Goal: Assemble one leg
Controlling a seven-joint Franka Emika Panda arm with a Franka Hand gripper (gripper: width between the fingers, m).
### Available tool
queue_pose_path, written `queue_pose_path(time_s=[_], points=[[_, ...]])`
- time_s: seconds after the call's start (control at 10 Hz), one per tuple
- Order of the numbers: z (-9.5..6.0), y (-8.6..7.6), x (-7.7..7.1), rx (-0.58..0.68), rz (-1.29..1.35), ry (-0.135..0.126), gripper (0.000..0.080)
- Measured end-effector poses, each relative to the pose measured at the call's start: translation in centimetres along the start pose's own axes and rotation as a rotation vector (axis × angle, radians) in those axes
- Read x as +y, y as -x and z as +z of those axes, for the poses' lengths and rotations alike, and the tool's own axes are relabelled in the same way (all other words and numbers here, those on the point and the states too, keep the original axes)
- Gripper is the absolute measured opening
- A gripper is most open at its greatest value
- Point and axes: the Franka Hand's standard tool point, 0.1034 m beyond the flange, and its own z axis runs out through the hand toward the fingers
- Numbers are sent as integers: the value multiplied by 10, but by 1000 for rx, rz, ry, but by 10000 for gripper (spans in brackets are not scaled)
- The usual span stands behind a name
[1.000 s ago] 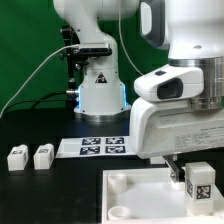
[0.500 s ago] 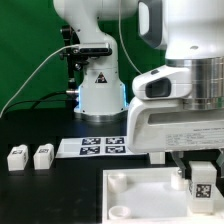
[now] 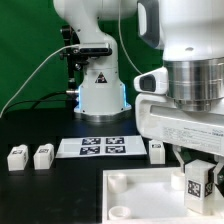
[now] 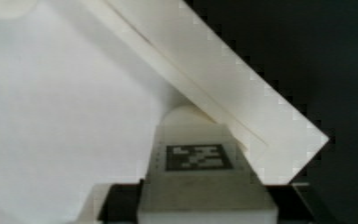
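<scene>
Sitting at the exterior view's left on the dark tabletop point(image 3: 40, 190), two small white spare legs point(image 3: 30, 156) stand side by side, each showing a dark tag on its face. Just to their right lies the marker board point(image 3: 102, 146), flat in front of the white robot base point(image 3: 100, 90), with its black-and-white tags in a two-by-two grid. Further right, another spare block point(image 3: 157, 150) stands just past the board's end, partly tucked behind the arm's housing. Below it, the large white tray-like piece point(image 3: 135, 195) spreads across the lower middle, a round socket visible near its left corner.

At the far right, the claw point(image 3: 197, 160) hangs from the bulky wrist, and the leg point(image 3: 198, 183) sits between its fingers, tag facing outward, low over the tray piece's right part. In the wrist view the leg point(image 4: 197, 150) rises between the dark pads point(image 4: 123, 203), its tag clear, with the tray's white wall point(image 4: 229, 80) slanting beside it. The claw seems clamped on the leg, though whether the leg's bottom touches the tray is hard to tell.
</scene>
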Motion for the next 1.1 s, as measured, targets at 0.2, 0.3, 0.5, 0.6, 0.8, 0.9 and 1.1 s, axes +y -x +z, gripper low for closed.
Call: queue_pose_path(time_s=[0.2,0.3,0.5,0.6,0.8,0.9,1.1], points=[[1,-4,-1,-55,392,-33,294],[1,-5,-1,-61,457,-35,294],[1,-3,-2,-62,469,-34,298],[1,-3,-2,-61,418,-35,536],[3,-1,-1,-55,283,-40,631],[4,-3,0,-42,80,-55,644],[6,-8,1,-25,-292,-67,648]])
